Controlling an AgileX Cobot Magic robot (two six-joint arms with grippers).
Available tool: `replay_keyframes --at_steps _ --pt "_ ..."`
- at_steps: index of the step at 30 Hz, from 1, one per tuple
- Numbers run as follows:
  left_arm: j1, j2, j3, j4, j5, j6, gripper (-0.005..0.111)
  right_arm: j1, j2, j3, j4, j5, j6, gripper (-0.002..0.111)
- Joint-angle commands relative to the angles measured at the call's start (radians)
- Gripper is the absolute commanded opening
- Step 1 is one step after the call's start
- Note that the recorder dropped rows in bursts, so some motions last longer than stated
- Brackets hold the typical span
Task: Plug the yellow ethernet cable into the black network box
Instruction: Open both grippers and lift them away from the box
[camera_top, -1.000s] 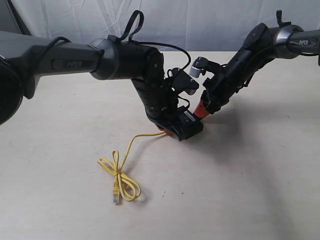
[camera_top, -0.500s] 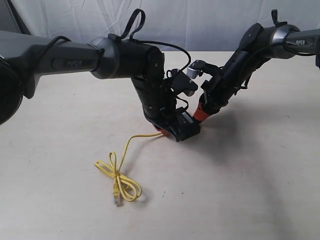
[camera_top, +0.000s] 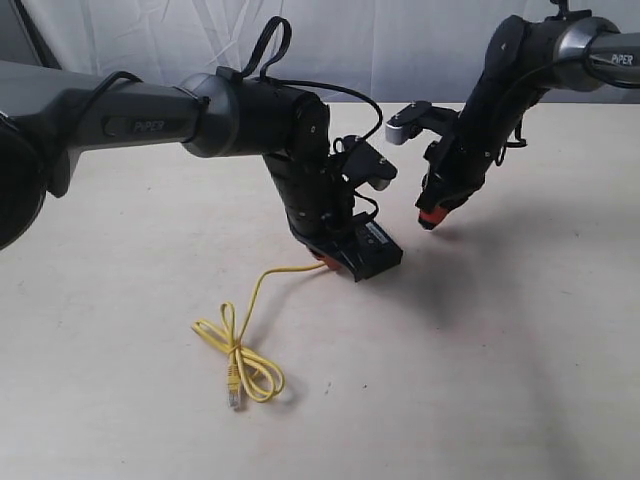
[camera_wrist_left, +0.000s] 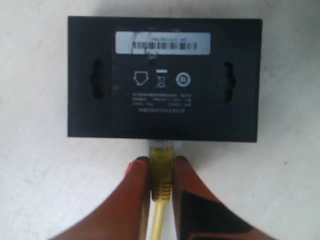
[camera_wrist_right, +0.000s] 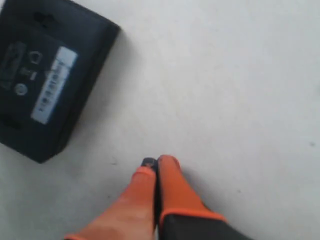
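The black network box (camera_top: 368, 250) lies flat on the table, label strip up (camera_wrist_left: 163, 42). The yellow ethernet cable (camera_top: 242, 345) trails from it in a loose knot to a free plug near the table's front. Its other end (camera_wrist_left: 162, 165) meets the box's near side, and my left gripper (camera_wrist_left: 161, 162) is shut on that plug's yellow boot, right against the box. My right gripper (camera_top: 430, 218) hangs to the right of the box, lifted off it, jaws shut with nothing between them (camera_wrist_right: 154, 167). The box (camera_wrist_right: 47, 75) shows apart from it in the right wrist view.
The table (camera_top: 520, 350) is a plain pale surface. A white curtain (camera_top: 400, 40) hangs behind it. The left arm (camera_top: 240, 120) reaches in low over the middle, above the box.
My right gripper has drawn back from the box, rising and moving to the right. The left gripper, the box and the cable stay where they were.
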Motion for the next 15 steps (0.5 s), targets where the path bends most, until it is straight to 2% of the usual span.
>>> replay_keyframes --at_steps 1,3,6,10,13,15 --pt "0.0 -0.003 -0.007 -0.001 0.026 -0.006 0.008 -0.004 -0.049 0.002 -0.143 -0.095 0.188 -0.001" --pt "0.0 -0.003 -0.007 0.009 0.042 -0.006 0.017 -0.004 -0.07 0.002 -0.203 -0.112 0.264 -0.001" --pt "0.0 -0.003 -0.007 0.009 0.055 -0.006 0.039 -0.004 -0.11 0.002 -0.261 -0.126 0.355 -0.001" --pt "0.0 -0.003 -0.007 0.009 0.053 -0.015 0.065 -0.004 -0.159 0.002 -0.246 -0.128 0.397 -0.001" --pt "0.0 -0.006 -0.011 0.049 0.065 -0.066 0.075 -0.004 -0.185 0.002 -0.243 -0.111 0.428 -0.001" --pt "0.0 -0.015 -0.011 0.094 0.08 -0.104 0.075 -0.004 -0.202 0.002 -0.245 -0.092 0.428 -0.001"
